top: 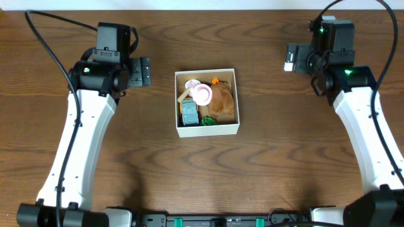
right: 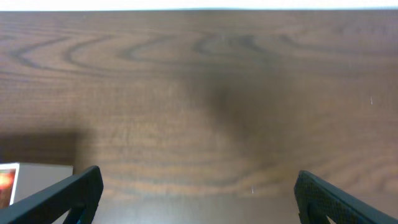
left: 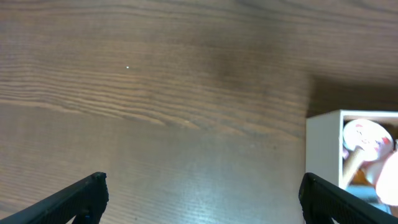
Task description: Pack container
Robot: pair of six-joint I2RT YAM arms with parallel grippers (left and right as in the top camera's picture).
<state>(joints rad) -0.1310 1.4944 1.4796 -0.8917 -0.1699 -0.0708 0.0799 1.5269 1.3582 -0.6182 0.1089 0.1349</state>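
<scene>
Overhead, a dark wood-grain table holds the container; left end effector and right end effector gape wide, empty.

A dark wooden table carries the white container.

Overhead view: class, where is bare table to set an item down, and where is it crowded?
Bare wood lies between the left tool and the container, between it and the right tool, and across the table nearer the robot. Crowded: inside the container, full of toys.
</scene>
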